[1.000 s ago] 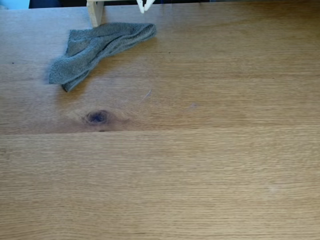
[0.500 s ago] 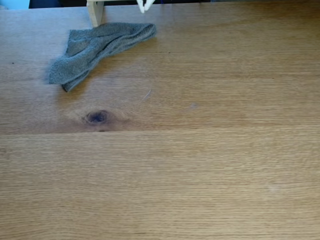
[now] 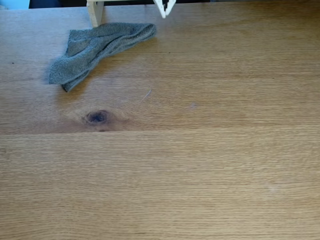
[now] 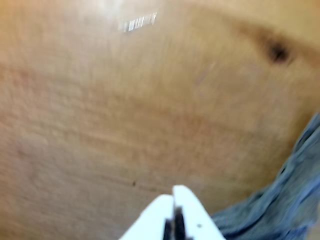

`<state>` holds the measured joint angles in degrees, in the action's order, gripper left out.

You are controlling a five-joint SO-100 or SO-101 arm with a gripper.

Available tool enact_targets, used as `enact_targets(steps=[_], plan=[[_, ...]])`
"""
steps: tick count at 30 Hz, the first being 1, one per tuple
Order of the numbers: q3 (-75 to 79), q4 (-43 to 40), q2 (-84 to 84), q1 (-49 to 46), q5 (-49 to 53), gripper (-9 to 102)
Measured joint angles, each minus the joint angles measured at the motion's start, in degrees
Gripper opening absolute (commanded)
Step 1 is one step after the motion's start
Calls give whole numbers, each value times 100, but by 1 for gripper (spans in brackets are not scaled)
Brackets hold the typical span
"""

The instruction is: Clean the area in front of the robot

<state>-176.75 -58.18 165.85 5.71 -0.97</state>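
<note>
Lying left of tool (image 3: 164,13): grey cloth (image 3: 97,47)

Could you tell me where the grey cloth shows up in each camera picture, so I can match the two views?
Fixed view: the grey cloth lies crumpled at the upper left, just below the pale wooden post.
Wrist view: the grey cloth fills the lower right corner, blurred, right of the end effector, whose plates are together.
Shared landmark: the dark oval knot in the oak tabletop.
</note>
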Motion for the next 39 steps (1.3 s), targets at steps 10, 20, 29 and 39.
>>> enact_targets(steps=[10,20,29,39], plan=[[1934,615,-2769,-888,-264,29],[3182,1354,-4271,-2971,-510,42],[3190,2848,-6557,-4983,141,45],[3498,4254,-8745,-5915,1688,42]])
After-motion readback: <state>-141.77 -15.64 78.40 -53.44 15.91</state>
